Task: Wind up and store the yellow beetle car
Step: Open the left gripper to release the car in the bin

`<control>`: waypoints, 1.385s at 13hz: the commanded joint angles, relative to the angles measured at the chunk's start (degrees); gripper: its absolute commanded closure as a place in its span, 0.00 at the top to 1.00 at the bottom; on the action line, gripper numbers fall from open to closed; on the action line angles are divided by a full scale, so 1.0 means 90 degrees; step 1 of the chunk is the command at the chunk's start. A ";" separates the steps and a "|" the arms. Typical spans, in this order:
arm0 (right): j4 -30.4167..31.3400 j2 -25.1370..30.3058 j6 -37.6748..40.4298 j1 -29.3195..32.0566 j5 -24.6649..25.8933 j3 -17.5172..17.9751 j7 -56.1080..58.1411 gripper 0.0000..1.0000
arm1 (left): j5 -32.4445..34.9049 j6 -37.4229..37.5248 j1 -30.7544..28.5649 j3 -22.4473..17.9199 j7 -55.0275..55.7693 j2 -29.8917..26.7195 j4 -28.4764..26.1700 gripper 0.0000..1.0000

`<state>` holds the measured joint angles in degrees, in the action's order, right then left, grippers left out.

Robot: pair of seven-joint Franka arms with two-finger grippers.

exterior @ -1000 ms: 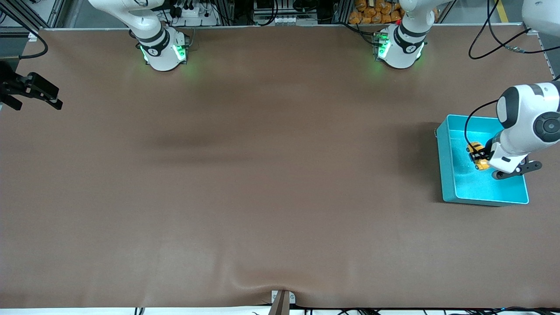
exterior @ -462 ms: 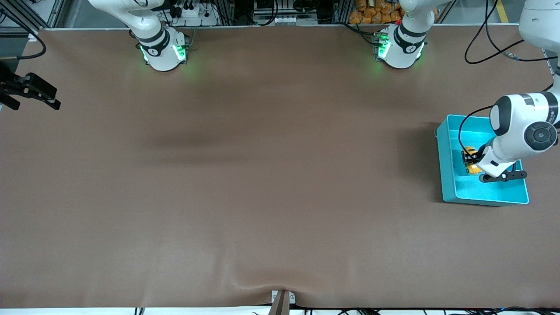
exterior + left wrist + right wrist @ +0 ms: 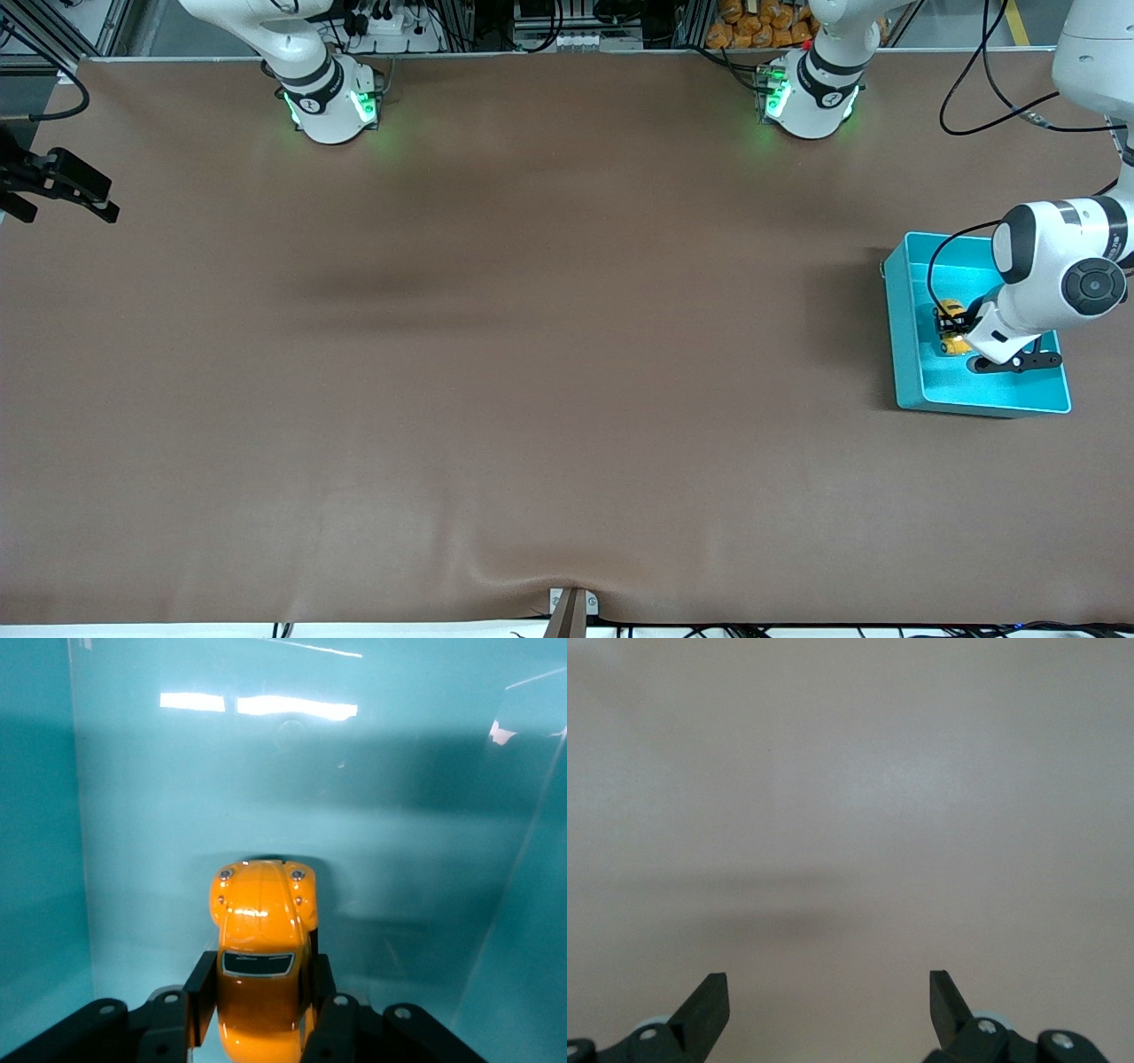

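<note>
Yellow beetle car (image 3: 260,966) nose apparently away from left end effector (image 3: 260,1014).

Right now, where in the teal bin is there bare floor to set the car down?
The left gripper has its jaws shut on the yellow beetle car inside the teal bin. Bare floor lies ahead of the car's nose up to the bin wall, and along the front-camera end of the bin. It is crowded only around the gripper. The right gripper waits, open, over bare table.

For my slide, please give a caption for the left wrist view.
Left tool holds the yellow beetle car inside the teal bin.
</note>
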<state>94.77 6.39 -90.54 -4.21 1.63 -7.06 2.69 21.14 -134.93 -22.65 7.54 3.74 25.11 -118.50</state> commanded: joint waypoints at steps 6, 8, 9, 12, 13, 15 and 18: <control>-0.0149 -0.0114 0.0080 0.0019 0.0112 0.0033 -0.0084 1.00 | 0.0132 -0.0018 -0.0120 0.0012 0.0023 0.0266 0.0305 0.45; -0.0149 -0.0115 0.0080 0.0019 0.0112 0.0033 -0.0084 1.00 | 0.0141 -0.0018 -0.0091 0.0022 0.0082 0.0218 0.0412 0.78; -0.0149 -0.0115 0.0080 0.0019 0.0112 0.0033 -0.0084 1.00 | 0.0141 -0.0018 -0.0081 0.0022 0.0092 0.0198 0.0481 1.00; -0.0149 -0.0115 0.0080 0.0019 0.0112 0.0033 -0.0094 1.00 | 0.0063 -0.0018 0.0046 0.0022 0.0160 0.0072 0.0647 1.00; -0.0149 -0.0115 0.0080 0.0019 0.0112 0.0033 -0.0084 1.00 | 0.0073 -0.0008 0.0066 0.0022 0.0180 -0.0035 0.0657 1.00; -0.0159 -0.0115 0.0128 0.0019 0.0112 0.0033 -0.0094 1.00 | 0.0054 0.0069 0.0124 0.0051 0.0131 -0.0395 0.0657 1.00; -0.0159 -0.0115 0.0158 0.0009 0.0112 0.0033 -0.0094 1.00 | -0.0082 0.0644 0.0270 0.0148 0.0024 -0.1040 0.0841 1.00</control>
<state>94.77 5.99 -90.22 -4.22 1.63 -7.06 2.69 21.09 -133.16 -21.11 8.37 4.36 20.60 -111.09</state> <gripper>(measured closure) 0.000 0.000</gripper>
